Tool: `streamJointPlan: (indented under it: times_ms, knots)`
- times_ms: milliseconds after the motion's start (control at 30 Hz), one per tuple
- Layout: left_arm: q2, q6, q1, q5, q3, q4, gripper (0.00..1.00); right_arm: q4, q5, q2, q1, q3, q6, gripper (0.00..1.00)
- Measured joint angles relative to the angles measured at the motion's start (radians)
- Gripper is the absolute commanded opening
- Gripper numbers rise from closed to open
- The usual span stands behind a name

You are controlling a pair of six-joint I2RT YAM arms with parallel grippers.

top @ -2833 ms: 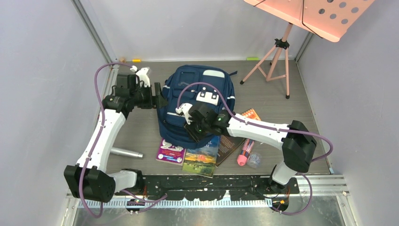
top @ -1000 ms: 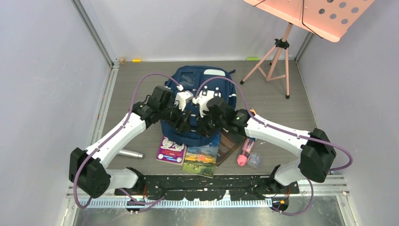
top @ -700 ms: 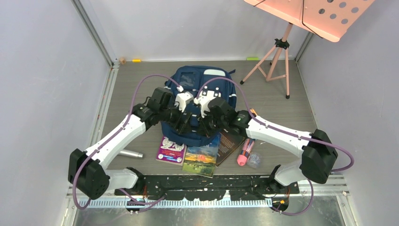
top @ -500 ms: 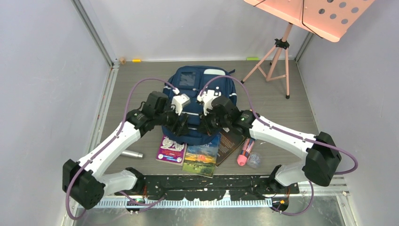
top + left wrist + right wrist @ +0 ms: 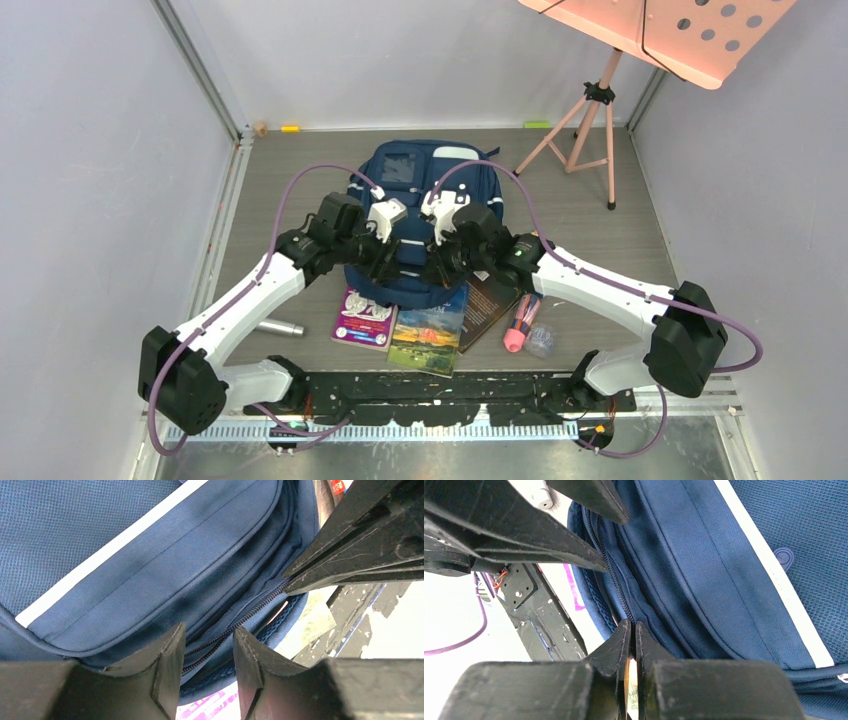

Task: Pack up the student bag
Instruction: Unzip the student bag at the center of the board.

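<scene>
Both arms have met at the near zip of the large navy blue fabric backpack, likely to unzip: left gripper apart, right gripper pinched together.

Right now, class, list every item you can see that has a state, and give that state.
student bag, lying flat, zip partly open
left claw, open, straddling the zip
right claw, shut at the zip line
three books, closed, flat at the bag's near edge
music stand, upright, tripod spread
metal cylinder, lying on its side
</scene>
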Motion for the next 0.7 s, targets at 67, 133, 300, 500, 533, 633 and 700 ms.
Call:
streamJointPlan:
  times_ms: [67, 133, 300, 500, 533, 633, 700]
  knots:
    - [0.000, -0.004, 0.000, -0.001, 0.000, 0.002, 0.26, 0.000, -0.002, 0.000, 0.000, 0.000, 0.000, 0.10]
    - [0.000, -0.007, 0.000, 0.000, 0.000, 0.003, 0.12, 0.000, -0.003, 0.000, 0.000, 0.000, 0.000, 0.11]
    - [0.000, -0.007, -0.002, 0.010, 0.000, 0.005, 0.00, 0.006, 0.001, -0.002, -0.001, 0.000, 0.003, 0.37]
    - [0.000, -0.008, -0.002, 0.015, 0.000, 0.003, 0.00, 0.035, -0.003, -0.039, -0.021, 0.000, 0.019, 0.51]
    - [-0.001, -0.008, -0.002, 0.014, 0.000, 0.003, 0.00, 0.045, -0.006, -0.045, -0.024, 0.000, 0.022, 0.52]
    - [-0.011, -0.009, -0.002, 0.014, 0.000, 0.003, 0.00, 0.063, -0.013, -0.048, -0.029, 0.000, 0.026, 0.53]
    - [-0.025, -0.009, -0.002, 0.014, 0.000, 0.003, 0.00, 0.067, -0.016, -0.045, -0.029, 0.000, 0.027, 0.53]
